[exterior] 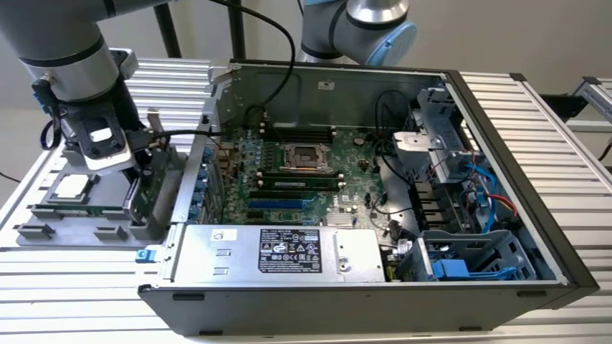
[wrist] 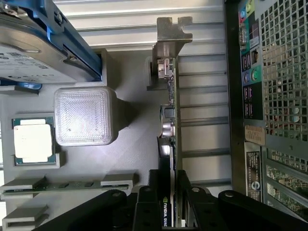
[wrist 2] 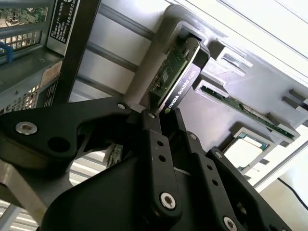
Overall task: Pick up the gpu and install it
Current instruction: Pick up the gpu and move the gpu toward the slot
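The gpu (wrist: 174, 110) stands on edge in a slot of the grey parts holder (exterior: 105, 233), to the exterior view's left of the open computer case (exterior: 497, 129). Its silver end bracket (wrist: 171, 34) points away from the wrist. In the second wrist view its black shroud (wrist 2: 185, 67) and green board show past the fingers. My gripper (wrist: 168, 185) straddles the card from above, one black finger (wrist 2: 153, 137) pressed on each face, shut on it. In the exterior view the gripper (exterior: 143, 166) sits low over the holder, and the gpu (exterior: 135, 195) is seen as a thin green edge.
The holder also carries a processor chip (wrist: 32, 140), a memory stick (wrist: 67, 184), a clear ribbed block (wrist: 84, 115) and a hard drive with blue rails (wrist: 43, 43). Inside the case lie the motherboard (exterior: 306, 175), a blue slot (exterior: 277, 203) and the power supply (exterior: 277, 251).
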Action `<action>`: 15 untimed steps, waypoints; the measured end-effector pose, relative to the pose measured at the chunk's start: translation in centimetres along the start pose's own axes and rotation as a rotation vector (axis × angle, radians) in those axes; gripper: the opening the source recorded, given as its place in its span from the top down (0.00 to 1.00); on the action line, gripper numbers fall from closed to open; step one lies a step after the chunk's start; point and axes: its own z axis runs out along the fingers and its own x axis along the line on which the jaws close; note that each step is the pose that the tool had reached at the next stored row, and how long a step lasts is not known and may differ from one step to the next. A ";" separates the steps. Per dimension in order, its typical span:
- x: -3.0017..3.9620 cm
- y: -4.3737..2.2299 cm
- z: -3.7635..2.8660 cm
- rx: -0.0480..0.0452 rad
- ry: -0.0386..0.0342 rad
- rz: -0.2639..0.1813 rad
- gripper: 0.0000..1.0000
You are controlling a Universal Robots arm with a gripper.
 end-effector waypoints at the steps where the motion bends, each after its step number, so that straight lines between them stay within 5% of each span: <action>1: 0.00 0.01 -0.16 0.0000 -0.0001 0.000 1.00; 15: -0.08 0.12 -2.97 0.0000 -0.0001 0.000 1.00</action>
